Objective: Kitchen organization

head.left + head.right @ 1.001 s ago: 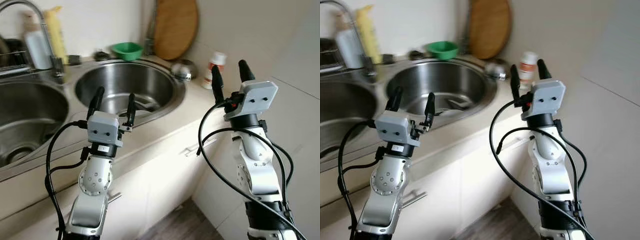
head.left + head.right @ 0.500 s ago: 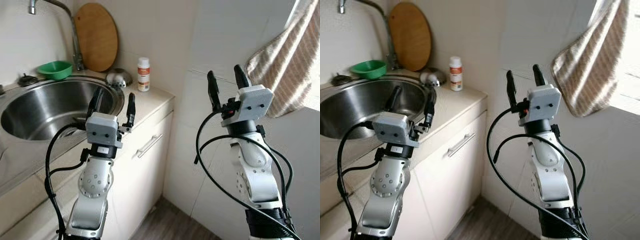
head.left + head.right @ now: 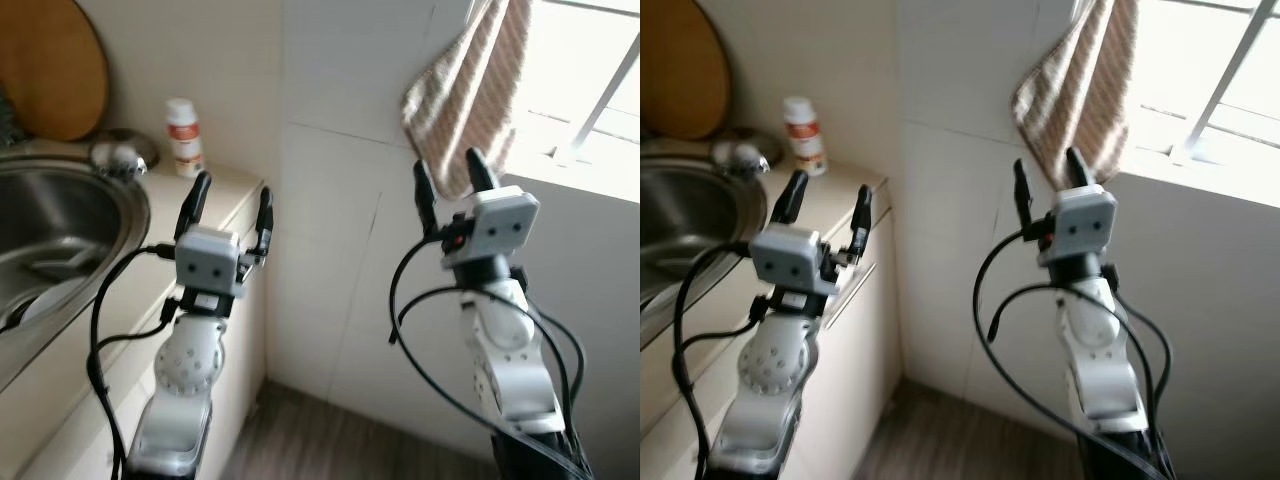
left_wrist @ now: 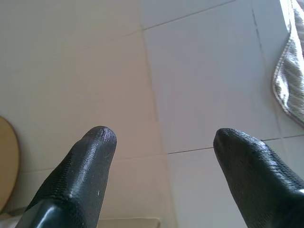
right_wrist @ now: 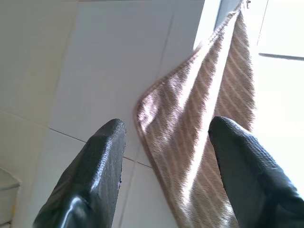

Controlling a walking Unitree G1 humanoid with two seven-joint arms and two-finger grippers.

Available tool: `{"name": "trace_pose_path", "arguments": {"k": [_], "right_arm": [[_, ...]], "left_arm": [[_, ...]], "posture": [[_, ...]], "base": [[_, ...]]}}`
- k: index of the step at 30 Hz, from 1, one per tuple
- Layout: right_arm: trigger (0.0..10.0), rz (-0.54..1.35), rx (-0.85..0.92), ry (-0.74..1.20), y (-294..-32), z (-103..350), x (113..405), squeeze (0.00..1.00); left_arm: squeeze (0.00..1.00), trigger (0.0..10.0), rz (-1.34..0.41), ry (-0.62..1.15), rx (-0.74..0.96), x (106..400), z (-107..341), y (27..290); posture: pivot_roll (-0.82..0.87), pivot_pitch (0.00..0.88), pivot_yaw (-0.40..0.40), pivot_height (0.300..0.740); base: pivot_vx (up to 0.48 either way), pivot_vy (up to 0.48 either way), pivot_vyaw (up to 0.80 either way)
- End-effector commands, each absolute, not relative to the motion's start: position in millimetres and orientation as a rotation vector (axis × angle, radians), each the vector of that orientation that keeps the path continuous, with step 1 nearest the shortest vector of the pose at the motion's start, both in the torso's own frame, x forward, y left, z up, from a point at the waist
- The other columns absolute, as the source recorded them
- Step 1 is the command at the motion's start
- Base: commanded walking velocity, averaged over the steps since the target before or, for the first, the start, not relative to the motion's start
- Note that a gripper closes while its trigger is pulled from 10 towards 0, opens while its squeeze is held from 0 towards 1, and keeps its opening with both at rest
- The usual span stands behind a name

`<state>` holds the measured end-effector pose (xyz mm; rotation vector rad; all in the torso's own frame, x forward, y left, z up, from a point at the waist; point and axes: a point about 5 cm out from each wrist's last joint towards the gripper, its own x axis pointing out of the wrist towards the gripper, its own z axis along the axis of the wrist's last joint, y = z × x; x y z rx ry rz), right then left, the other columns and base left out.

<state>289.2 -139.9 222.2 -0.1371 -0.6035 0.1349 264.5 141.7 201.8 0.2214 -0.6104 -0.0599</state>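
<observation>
- Big picture first: the kitchen organization looks barely begun, as far as these views let me judge. Both claws are empty and nothing is being carried or set down.
- The tiled wall (image 3: 330, 200) takes up the middle of the head views, with the striped towel (image 3: 455, 95) hanging by the bright window (image 3: 590, 90), up on the robot's right.
- The counter (image 3: 225, 195) runs off on the robot's left, the steel sink (image 3: 60, 230) sunk into it and a wooden cutting board (image 3: 45, 60) leaning on the wall behind.
- The right gripper (image 3: 450, 180) is raised just below the towel's lower edge, fingers apart and holding nothing; its wrist view has the cloth hanging between and beyond the fingertips (image 5: 107, 142), apparently not yet touching.
- The left gripper (image 3: 230, 205) is up too, fingers spread and empty, in front of the counter's end.
- The small white bottle (image 3: 182, 135) with the red label stands near the counter's corner, beyond the left gripper and well apart from it.
- My read: the towel is the likeliest next target, being nearest a claw.
</observation>
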Motion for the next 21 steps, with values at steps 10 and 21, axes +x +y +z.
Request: {"name": "trace_pose_path", "arguments": {"k": [10,21], "right_arm": [[10.0,0.023,-0.121,-0.489,-162.1,198.4,284.0,0.00],[10.0,-0.077,-0.091,-0.357,-177.3,177.1,287.5,0.00]], "left_arm": [[0.00,10.0,-0.124,-0.567,0.218,263.2,189.3,132.4],[0.00,10.0,-0.162,-0.514,0.242,264.5,176.5,128.3]], "posture": [[0.02,0.000,-0.040,0.740],[0.02,0.000,-0.039,0.740]], "base": [[0.000,0.000,-0.48],[0.000,0.000,-0.22]]}}
